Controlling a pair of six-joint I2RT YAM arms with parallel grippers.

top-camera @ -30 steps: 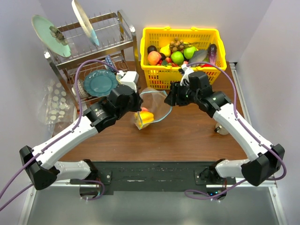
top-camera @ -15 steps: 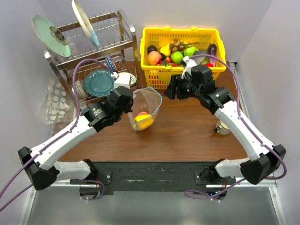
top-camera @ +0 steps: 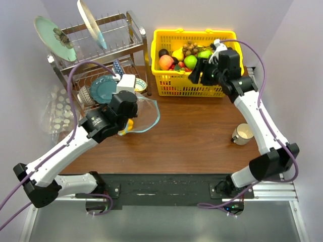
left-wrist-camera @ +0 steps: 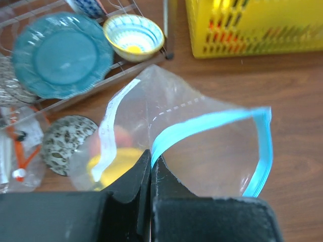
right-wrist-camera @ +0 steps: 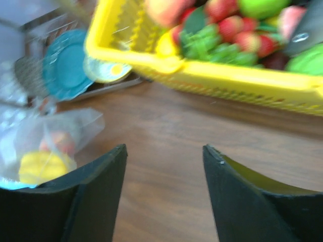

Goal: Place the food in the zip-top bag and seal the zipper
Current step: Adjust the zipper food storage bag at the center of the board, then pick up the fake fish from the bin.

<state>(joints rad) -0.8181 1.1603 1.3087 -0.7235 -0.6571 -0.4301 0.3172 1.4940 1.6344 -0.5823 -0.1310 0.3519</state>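
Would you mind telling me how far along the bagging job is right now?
Done: a yellow piece and a peach one sit inside the bag. In hand: the left hand pinches the zipper, mouth open; the right hand, open, hovers at the basket. Left: the basket's remaining food, then sealing.

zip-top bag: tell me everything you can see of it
The zip-top bag is clear, soft plastic with a teal-blue zipper along its mouth, which gapes open, unsealed. The left gripper is shut on the rim at the zipper. Inside lie a yellow piece and an orange-pink piece, both blurred. It sits over the wooden table beside the dish rack; contact with the table is unclear.
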